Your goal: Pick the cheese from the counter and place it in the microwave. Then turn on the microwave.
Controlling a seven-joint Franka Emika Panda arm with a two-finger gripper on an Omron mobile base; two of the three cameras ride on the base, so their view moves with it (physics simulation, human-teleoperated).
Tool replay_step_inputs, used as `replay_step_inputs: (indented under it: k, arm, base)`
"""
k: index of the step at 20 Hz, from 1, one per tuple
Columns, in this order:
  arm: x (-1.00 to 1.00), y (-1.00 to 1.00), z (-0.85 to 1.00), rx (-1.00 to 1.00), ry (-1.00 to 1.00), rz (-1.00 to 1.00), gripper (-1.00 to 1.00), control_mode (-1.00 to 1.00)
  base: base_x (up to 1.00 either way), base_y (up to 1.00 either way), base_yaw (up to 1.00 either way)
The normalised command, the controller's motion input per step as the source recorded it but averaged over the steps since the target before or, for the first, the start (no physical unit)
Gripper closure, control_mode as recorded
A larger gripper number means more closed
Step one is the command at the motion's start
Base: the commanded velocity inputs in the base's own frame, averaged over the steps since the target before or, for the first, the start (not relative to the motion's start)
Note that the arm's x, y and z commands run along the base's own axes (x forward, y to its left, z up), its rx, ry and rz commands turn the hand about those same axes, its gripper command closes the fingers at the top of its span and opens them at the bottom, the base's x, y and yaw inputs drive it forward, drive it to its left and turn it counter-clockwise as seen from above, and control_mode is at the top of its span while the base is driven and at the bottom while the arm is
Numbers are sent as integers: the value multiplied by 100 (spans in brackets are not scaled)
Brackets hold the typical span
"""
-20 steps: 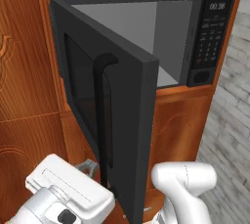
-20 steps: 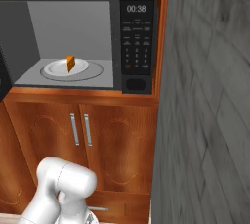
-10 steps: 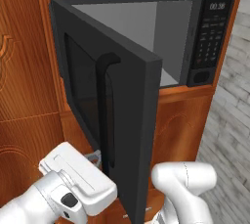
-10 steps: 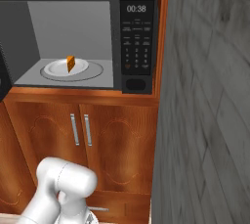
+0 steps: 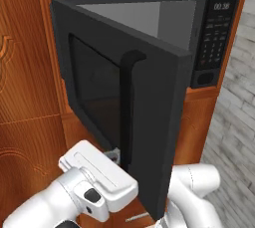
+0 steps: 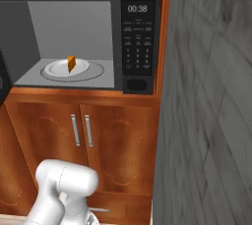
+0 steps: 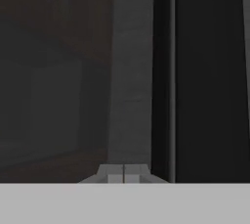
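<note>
Cheese [image 6: 71, 64] sits on plate [image 6: 68, 67] inside microwave [image 6: 139, 42]. Tool [image 7: 124, 173] pressed together, empty, against door [image 5: 149, 137] outer face near handle [image 5: 125, 107]. Push steady, low on door, swing fully closed before buttons.

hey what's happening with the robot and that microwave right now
The cheese already sits on the white plate inside the microwave, whose door stands open. The robot arm's gripper, shut and holding nothing, is low at the outside of the door, close to its lower part. The door isn't closed yet and the button panel hasn't been pressed.
</note>
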Motion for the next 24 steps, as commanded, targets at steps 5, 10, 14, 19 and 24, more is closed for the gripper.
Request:
replay_step_inputs:
  k: [5, 10, 14, 19, 24]
  arm:
    - [13, -35, 8, 0, 0, 1, 100, -100]
    - [34, -33, 24, 0, 0, 5, 100, -100]
    - [47, -34, 26, 0, 0, 6, 100, -100]
    - [46, -37, 21, 0, 0, 5, 100, -100]
    - [50, -37, 14, 0, 0, 3, 100, -100]
  base:
    - [0, 0, 0]
    - [0, 0, 0]
    - [0, 0, 0]
    - [0, 0, 0]
    - [0, 0, 0]
